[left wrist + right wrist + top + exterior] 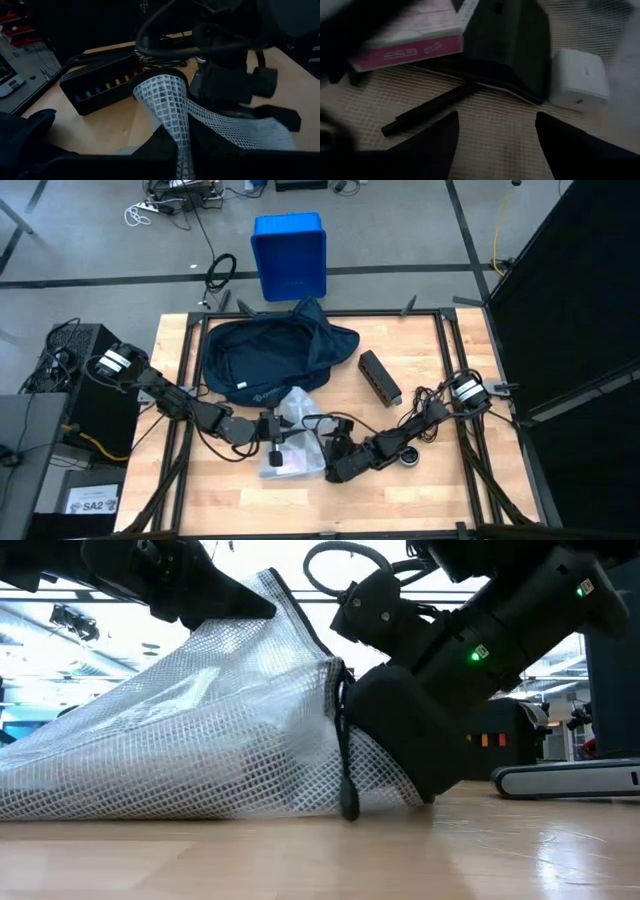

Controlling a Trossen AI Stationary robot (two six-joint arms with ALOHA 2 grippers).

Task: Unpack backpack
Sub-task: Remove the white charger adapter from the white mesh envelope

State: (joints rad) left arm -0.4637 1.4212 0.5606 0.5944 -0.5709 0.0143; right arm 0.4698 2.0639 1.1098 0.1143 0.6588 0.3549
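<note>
The wooden table (420, 480) fills the middle of the high view, with grey floor beyond its far edge. On that floor, just past the table, stands a bright blue plastic bin (290, 255).

The backpack (265, 360), dark navy and slumped, lies on the far half of the table, left of centre, its white label facing the near side. It is not held by either arm.

Near the backpack's near edge lies a clear mesh pouch (285, 435), white-gridded, with a dark zipper edge. In the low view the pouch (190, 740) rises like a tent, one corner lifted high.

The left gripper (272, 425) is at that lifted part of the pouch, clenched on the mesh; the left wrist view shows a pinched fold of the mesh (167, 107) standing up between its fingers.

The right gripper (335, 462) is at the pouch's right side, its fingers spread apart and reaching into the pouch opening. The right wrist view shows its two dark fingers (432, 140) apart, grasping nothing, over the mesh.

Inside the pouch are a pink-edged box (405, 52), a small white block (580, 80) and a thin black pen (432, 107).

To the right of the backpack, apart from it, lies a long black case (380, 377) with a row of coloured dots.
</note>
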